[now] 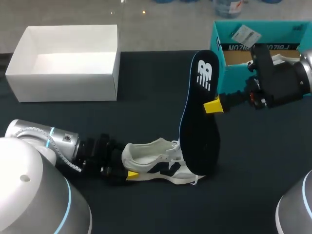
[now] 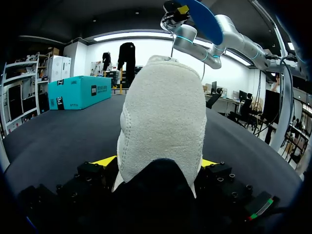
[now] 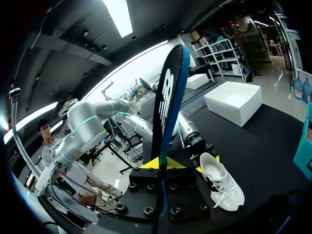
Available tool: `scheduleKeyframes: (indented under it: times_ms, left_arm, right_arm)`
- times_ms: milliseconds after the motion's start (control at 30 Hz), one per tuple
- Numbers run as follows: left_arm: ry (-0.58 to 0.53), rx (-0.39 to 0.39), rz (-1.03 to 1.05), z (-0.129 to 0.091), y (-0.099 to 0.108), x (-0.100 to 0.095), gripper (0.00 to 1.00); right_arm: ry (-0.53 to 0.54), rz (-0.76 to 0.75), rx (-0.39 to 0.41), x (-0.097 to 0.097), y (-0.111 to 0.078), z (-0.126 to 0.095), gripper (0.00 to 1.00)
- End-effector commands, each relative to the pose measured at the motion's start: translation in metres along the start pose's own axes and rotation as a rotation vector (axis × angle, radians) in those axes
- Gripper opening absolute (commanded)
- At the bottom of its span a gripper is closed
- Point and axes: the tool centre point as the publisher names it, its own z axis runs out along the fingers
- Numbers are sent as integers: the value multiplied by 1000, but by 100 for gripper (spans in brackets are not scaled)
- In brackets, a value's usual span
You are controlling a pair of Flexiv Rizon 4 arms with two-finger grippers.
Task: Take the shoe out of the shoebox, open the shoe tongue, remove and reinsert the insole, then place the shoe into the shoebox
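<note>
One shoe (image 1: 156, 163) in left claw (image 2: 157, 163), one insole (image 1: 200, 122) in right claw (image 1: 213, 106).

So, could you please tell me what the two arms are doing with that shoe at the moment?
The left gripper is shut on the heel of the white shoe, which lies on the black table. The right gripper is shut on the dark insole, holding it upright well above the shoe. The white box and the teal shoebox stand at the table's far side, the shoe in neither.
</note>
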Motion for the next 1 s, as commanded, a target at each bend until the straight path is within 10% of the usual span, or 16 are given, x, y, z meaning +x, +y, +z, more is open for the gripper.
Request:
scheduleKeyframes:
  times_ms: [33, 367, 433, 1000]
  left_arm:
    - [16, -33, -8, -3, 3, -7, 100]
    - [23, -202, 33, -11, -7, -8, 100]
    - [16, -339, 29, -9, -10, -5, 100]
    - [16, -339, 29, -9, -10, -5, 100]
  right_arm:
    - [-1, 1, 0, -1, -1, 2, 0]
    - [-1, 1, 0, -1, -1, 2, 0]
    - [-1, 1, 0, -1, -1, 2, 0]
    - [-1, 1, 0, -1, -1, 2, 0]
